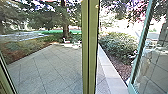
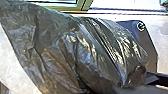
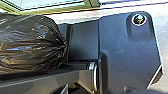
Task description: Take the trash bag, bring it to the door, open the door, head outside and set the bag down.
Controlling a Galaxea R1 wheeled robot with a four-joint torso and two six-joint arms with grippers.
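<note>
A black trash bag point(image 2: 72, 50), full and wrinkled, stretches across much of the left wrist view, close to the camera. The same bag point(image 3: 30, 43) lies beside the robot's dark base in the right wrist view, its plastic gathered toward one end near the jointed bar. What grips the gathered end cannot be made out. In the head view a green door frame post point(image 1: 89, 47) stands upright in front of the robot. Right of it is an opening, bounded by a tilted green-edged glass door leaf point(image 1: 152, 72).
Through the glass at left lies a paved yard point(image 1: 47, 67) with a tree point(image 1: 65, 20) behind it. Bushes point(image 1: 118, 46) and a pale kerb point(image 1: 110, 72) run beyond the opening. Part of the green frame point(image 3: 57, 7) passes near the base.
</note>
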